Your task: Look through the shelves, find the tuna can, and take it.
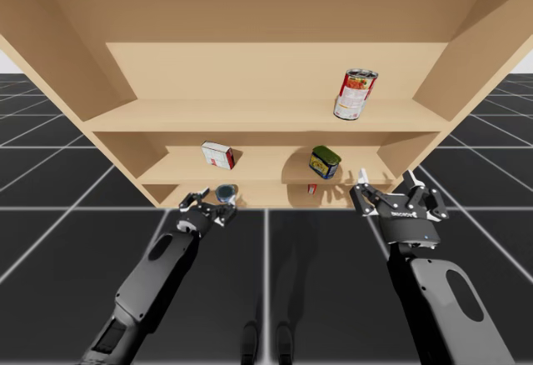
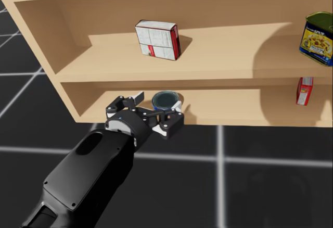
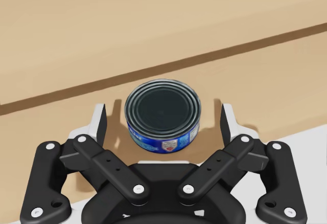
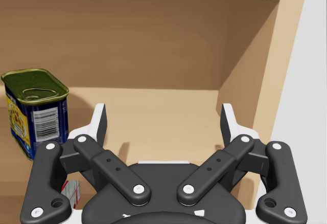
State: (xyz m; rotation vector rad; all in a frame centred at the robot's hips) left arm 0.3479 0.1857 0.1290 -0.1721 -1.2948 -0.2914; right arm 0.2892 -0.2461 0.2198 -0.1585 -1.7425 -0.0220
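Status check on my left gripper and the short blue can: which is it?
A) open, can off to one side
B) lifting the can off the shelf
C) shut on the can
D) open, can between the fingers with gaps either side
D: in the left wrist view the short blue can stands between the fingers of the left gripper, with a gap on each side.

Wooden shelves: tuna can, red-white box, blue tin

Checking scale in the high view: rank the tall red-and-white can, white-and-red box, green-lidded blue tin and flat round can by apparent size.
1. tall red-and-white can
2. white-and-red box and green-lidded blue tin: they look alike, so unranked
3. flat round can, smallest
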